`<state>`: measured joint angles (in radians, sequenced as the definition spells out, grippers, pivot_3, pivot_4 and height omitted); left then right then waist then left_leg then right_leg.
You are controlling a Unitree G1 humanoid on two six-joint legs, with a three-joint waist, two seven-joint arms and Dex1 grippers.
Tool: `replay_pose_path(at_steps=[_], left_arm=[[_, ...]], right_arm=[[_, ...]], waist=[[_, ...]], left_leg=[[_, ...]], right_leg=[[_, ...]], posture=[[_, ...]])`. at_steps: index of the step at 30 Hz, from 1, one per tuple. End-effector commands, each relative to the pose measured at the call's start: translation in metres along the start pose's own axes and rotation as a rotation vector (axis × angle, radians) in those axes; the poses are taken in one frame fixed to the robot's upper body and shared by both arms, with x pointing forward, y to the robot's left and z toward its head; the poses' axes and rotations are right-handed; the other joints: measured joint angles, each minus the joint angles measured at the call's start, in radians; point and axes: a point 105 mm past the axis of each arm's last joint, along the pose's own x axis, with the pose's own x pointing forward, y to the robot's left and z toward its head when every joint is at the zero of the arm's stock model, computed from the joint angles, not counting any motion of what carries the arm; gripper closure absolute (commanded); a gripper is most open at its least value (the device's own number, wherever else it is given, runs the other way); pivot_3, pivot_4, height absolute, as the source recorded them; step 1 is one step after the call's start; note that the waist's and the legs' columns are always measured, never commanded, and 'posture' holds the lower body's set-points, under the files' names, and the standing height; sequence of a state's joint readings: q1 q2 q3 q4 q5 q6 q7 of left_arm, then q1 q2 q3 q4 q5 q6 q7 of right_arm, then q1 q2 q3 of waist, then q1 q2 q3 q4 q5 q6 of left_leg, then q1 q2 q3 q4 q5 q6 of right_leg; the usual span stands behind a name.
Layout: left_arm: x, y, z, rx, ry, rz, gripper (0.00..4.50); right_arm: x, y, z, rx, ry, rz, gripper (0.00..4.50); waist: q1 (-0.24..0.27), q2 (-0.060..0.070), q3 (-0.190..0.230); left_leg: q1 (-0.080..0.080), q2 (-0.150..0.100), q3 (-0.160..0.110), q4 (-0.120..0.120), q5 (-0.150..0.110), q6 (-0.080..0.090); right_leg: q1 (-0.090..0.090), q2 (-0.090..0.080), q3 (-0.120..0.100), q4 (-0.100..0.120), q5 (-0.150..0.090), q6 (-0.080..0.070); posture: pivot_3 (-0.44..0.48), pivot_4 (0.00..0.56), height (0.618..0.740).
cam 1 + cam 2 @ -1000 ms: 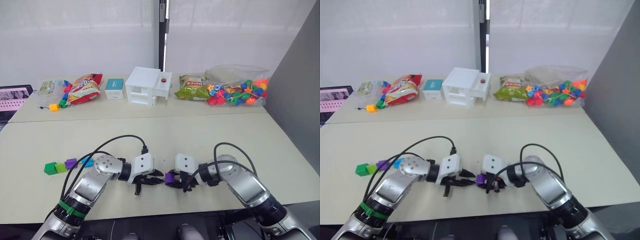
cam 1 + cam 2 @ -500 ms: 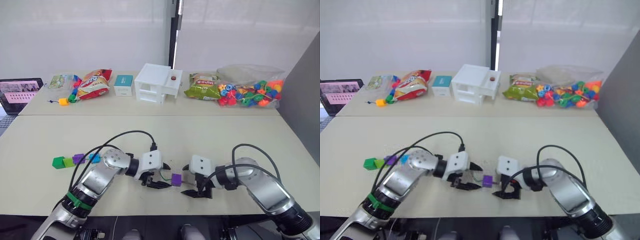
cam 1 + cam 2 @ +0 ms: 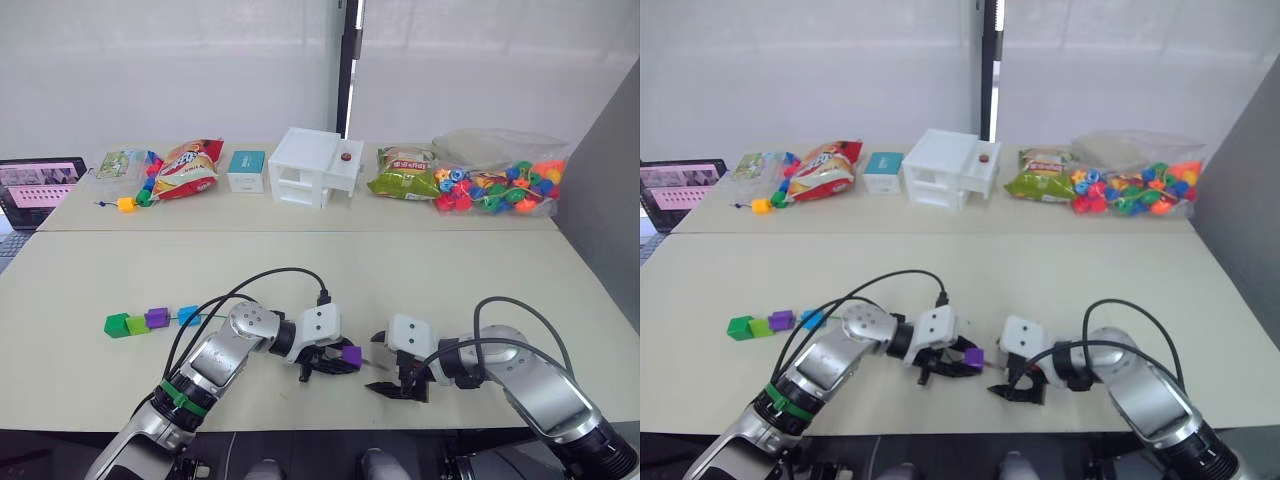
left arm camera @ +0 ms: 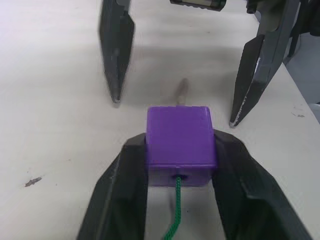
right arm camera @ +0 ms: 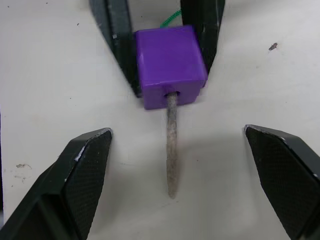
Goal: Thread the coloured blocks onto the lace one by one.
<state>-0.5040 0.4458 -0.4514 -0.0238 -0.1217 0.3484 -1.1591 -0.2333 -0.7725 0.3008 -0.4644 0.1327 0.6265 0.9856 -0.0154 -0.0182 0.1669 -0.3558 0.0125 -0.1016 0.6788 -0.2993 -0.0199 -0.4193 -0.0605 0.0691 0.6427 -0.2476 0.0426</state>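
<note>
You're working over a matte cream table [image 3: 420, 270], smooth with a few small specks, butted against a second table of the same colour along a white wall. Back there sit a white boxy drawer unit [image 3: 313, 168], glossy snack bags [image 3: 187, 167], and a clear bag of mixed beads [image 3: 492, 185]; a laptop [image 3: 35, 185] shows at your far left edge.

Your left gripper [image 4: 179, 162] is clamped on a purple block [image 4: 180, 142], a smooth glossy cube with rounded edges, one black finger on each side face. The lace [image 4: 174, 215], a thin twisted green cord, enters the hole in the block's near face, and its stiff pale tip [image 5: 171, 150] sticks out of the opposite hole, in the air above the tabletop.

Your right gripper [image 5: 177, 175] faces it, fingers spread wide to either side of that tip and touching nothing.

Well off to your left, four more blocks [image 3: 147, 320] lie in a row: dark green, light green, purple, blue. The cord seems to run toward them, though it's too thin to trace
</note>
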Motion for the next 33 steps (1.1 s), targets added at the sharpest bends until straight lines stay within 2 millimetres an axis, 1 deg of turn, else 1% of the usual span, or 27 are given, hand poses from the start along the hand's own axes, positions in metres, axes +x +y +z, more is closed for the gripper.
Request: replay_pose_path(at_steps=[1, 7, 10, 12, 15, 17, 18, 20, 21, 24, 26, 29, 31, 33], left_arm=[[-0.005, 0.000, 0.010, 0.041, -0.024, -0.003, 3.30], [-0.009, 0.002, 0.008, 0.040, -0.019, 0.000, 3.30], [-0.014, 0.001, 0.005, 0.039, -0.014, 0.001, 3.30], [-0.018, 0.002, 0.004, 0.034, -0.010, 0.005, 3.30], [-0.036, 0.004, -0.007, 0.017, 0.020, 0.029, 3.30], [-0.057, 0.009, -0.022, -0.009, 0.070, 0.073, 3.30], [-0.073, 0.012, -0.034, -0.019, 0.112, 0.103, 3.30], [-0.112, 0.019, -0.061, -0.038, 0.229, 0.180, 3.30], [-0.136, 0.021, -0.074, -0.057, 0.294, 0.216, 3.30], [-0.184, 0.021, -0.094, -0.099, 0.405, 0.291, 3.30], [-0.209, 0.016, -0.105, -0.120, 0.467, 0.319, 3.30], [-0.227, 0.010, -0.113, -0.145, 0.499, 0.340, 3.30], [-0.229, 0.007, -0.114, -0.148, 0.491, 0.340, 3.30], [-0.225, 0.008, -0.112, -0.135, 0.471, 0.338, 3.30]], right_arm=[[-0.005, -0.003, -0.005, -0.009, 0.021, -0.031, 1.43], [-0.006, -0.008, -0.002, -0.043, 0.007, -0.039, 3.53], [-0.006, -0.010, -0.002, -0.061, 0.014, -0.038, 4.49], [-0.007, -0.012, -0.002, -0.068, 0.011, -0.038, 4.50], [-0.007, -0.015, 0.002, -0.087, 0.003, -0.035, 4.50], [-0.008, -0.016, 0.005, -0.100, 0.000, -0.028, 4.50], [-0.009, -0.016, 0.007, -0.107, -0.002, -0.023, 4.50], [-0.013, -0.015, 0.012, -0.121, -0.005, -0.006, 4.50], [-0.014, -0.014, 0.014, -0.130, -0.007, 0.005, 4.50], [-0.017, -0.012, 0.018, -0.145, -0.006, 0.024, 4.50], [-0.017, -0.011, 0.019, -0.152, -0.003, 0.034, 4.50], [-0.016, -0.010, 0.019, -0.153, -0.003, 0.046, 4.50], [-0.015, -0.010, 0.019, -0.153, -0.001, 0.052, 4.50], [-0.014, -0.010, 0.019, -0.153, -0.003, 0.056, 4.50]], waist=[[0.000, 0.000, 0.000], [0.000, 0.000, 0.000], [-0.001, 0.000, 0.000], [-0.001, 0.000, 0.000], [-0.005, 0.000, 0.000], [-0.009, 0.000, 0.000], [-0.011, 0.000, 0.000], [-0.021, 0.000, 0.000], [-0.026, 0.000, 0.000], [-0.042, 0.000, 0.000], [-0.051, 0.000, 0.000], [-0.053, 0.001, 0.000], [-0.051, 0.002, 0.000], [-0.051, 0.002, 0.000]], left_leg=[[0.000, 0.000, 0.000, 0.000, 0.000, 0.000], [0.000, 0.000, 0.000, 0.001, 0.000, 0.000], [0.000, 0.000, 0.001, 0.001, 0.000, 0.000], [0.000, 0.000, 0.000, 0.001, 0.000, 0.000], [0.001, 0.000, 0.001, 0.001, 0.000, 0.000], [0.001, 0.000, 0.001, 0.000, 0.000, 0.000], [0.001, 0.001, 0.001, 0.000, 0.000, 0.000], [0.002, 0.001, 0.001, 0.000, 0.000, 0.000], [0.002, 0.001, 0.001, -0.001, 0.000, 0.000], [0.004, 0.003, 0.001, -0.002, 0.000, 0.000], [0.005, 0.004, 0.001, -0.003, 0.000, 0.000], [0.005, 0.003, 0.001, -0.003, 0.000, 0.000], [0.005, 0.003, 0.001, -0.003, 0.000, 0.000], [0.004, 0.003, 0.001, -0.002, 0.000, 0.000]], right_leg=[[0.000, 0.000, 0.000, 0.000, 0.000, 0.000], [0.000, 0.000, 0.000, 0.000, 0.000, 0.000], [0.000, 0.000, 0.000, 0.000, 0.000, 0.000], [0.000, 0.000, 0.000, 0.001, 0.000, 0.000], [-0.001, 0.000, 0.000, 0.001, 0.000, 0.000], [-0.001, 0.000, 0.000, 0.003, 0.000, 0.000], [-0.001, 0.000, 0.000, 0.003, 0.000, 0.000], [-0.002, 0.001, 0.000, 0.003, 0.000, 0.000], [-0.002, 0.001, 0.000, 0.003, 0.000, 0.000], [-0.002, 0.002, 0.000, 0.004, -0.001, -0.002], [-0.002, 0.003, 0.000, 0.005, -0.002, -0.003], [-0.002, 0.003, 0.000, 0.005, -0.002, -0.003], [-0.002, 0.003, 0.000, 0.006, -0.002, -0.003], [-0.002, 0.002, 0.000, 0.006, -0.002, -0.003]], posture=[[0.000, 0.150, 0.740], [0.000, 0.150, 0.740], [0.000, 0.150, 0.740], [0.000, 0.150, 0.740], [0.000, 0.150, 0.740], [0.000, 0.150, 0.740], [0.000, 0.150, 0.740], [0.000, 0.150, 0.740], [0.000, 0.150, 0.740], [0.000, 0.150, 0.740], [0.000, 0.150, 0.740], [0.000, 0.150, 0.740], [0.000, 0.150, 0.740], [0.000, 0.150, 0.740]])
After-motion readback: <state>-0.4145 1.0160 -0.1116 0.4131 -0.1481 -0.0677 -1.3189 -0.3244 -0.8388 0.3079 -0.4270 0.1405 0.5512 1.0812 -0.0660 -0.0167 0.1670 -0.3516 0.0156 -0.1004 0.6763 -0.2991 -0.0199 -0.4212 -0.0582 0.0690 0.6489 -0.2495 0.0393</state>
